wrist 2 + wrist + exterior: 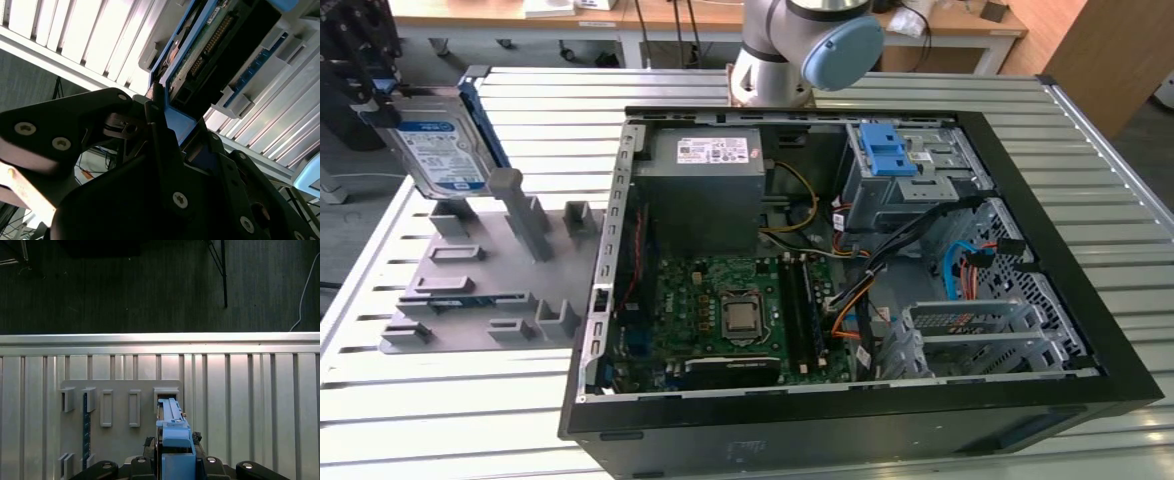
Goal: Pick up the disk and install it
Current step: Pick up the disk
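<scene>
The disk is a silver hard drive with a white-and-blue label and a blue bracket along its edge. It stands on edge, tilted, at the exterior view's left, just over the posts of the grey fixture plate. My gripper is shut on the disk's upper end. In the second wrist view the dark fingers clamp the blue bracket, with the disk's connector end beyond them. In the first wrist view the bracketed edge of the disk sticks out of the gripper above the fixture plate.
An open computer case lies on the slatted metal table, showing the motherboard, a grey power supply, cables and a drive bay with a blue latch. The arm's base stands behind the case.
</scene>
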Controlling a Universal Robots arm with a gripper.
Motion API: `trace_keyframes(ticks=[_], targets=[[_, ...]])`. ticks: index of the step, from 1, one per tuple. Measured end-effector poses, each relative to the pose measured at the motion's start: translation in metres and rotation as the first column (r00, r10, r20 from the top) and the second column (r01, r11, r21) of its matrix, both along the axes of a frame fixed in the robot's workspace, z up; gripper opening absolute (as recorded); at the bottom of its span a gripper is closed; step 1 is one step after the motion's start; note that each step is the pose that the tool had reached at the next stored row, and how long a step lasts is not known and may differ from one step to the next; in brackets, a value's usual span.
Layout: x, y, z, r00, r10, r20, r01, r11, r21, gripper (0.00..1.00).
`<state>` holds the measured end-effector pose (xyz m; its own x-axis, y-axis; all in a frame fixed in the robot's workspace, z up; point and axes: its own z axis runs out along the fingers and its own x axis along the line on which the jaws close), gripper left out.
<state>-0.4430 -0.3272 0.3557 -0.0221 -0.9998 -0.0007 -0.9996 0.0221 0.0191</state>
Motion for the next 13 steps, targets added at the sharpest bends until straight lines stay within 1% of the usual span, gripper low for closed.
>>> trace_keyframes(ticks=[13], targets=[[0.0000, 0.0004, 0.0028, 1.0000, 0.000, -0.0001, 0.000, 1.0000, 0.0000, 0.36]])
